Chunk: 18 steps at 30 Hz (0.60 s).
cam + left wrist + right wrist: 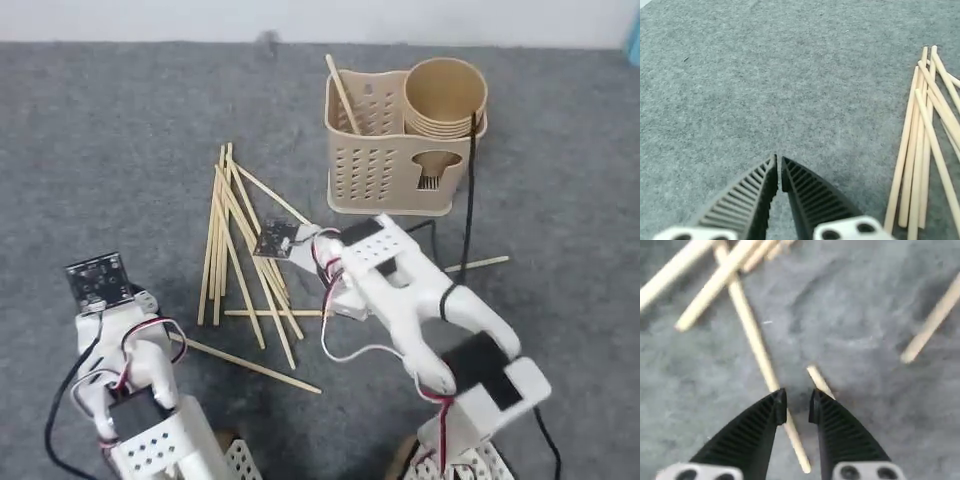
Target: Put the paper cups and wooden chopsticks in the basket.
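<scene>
Basket (385,170): beige moulded plastic, matt, with perforated walls. Paper cups (445,95) inside the basket: tan paper, matt and smooth. Wooden chopsticks (240,240) beside the basket: pale bare wood, smooth, no gloss. Table cover (120,130) under the basket: grey felt-like cloth, rough and fibrous. Left gripper (779,167) and right gripper (797,402): black matt plastic, ribbed inner faces. Arm housings (420,290): white plastic, slight sheen.

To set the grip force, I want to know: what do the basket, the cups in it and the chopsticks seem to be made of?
Basket: likely rigid plastic, matte beige; evenly punched slots and a rounded moulded rim. Cups: probably paper, matte tan; thin rims nested in a stack. Chopsticks: likely bare wood or bamboo, pale, without gloss; the grain is too fine to tell.
</scene>
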Each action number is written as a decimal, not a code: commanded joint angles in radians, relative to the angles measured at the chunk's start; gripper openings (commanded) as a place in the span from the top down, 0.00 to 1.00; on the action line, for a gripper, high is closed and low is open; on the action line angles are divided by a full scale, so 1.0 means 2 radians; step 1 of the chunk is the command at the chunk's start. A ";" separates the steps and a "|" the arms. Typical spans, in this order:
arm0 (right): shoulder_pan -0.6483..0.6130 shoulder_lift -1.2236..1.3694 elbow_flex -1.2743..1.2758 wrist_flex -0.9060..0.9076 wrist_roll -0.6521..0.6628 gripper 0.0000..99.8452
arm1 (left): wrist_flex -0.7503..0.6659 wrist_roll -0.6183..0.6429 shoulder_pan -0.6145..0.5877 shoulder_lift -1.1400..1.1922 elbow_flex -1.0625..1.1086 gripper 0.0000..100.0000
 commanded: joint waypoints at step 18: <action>0.004 0.032 -0.058 0.034 0.007 0.99 | -0.002 -0.004 0.002 -0.010 -0.003 0.98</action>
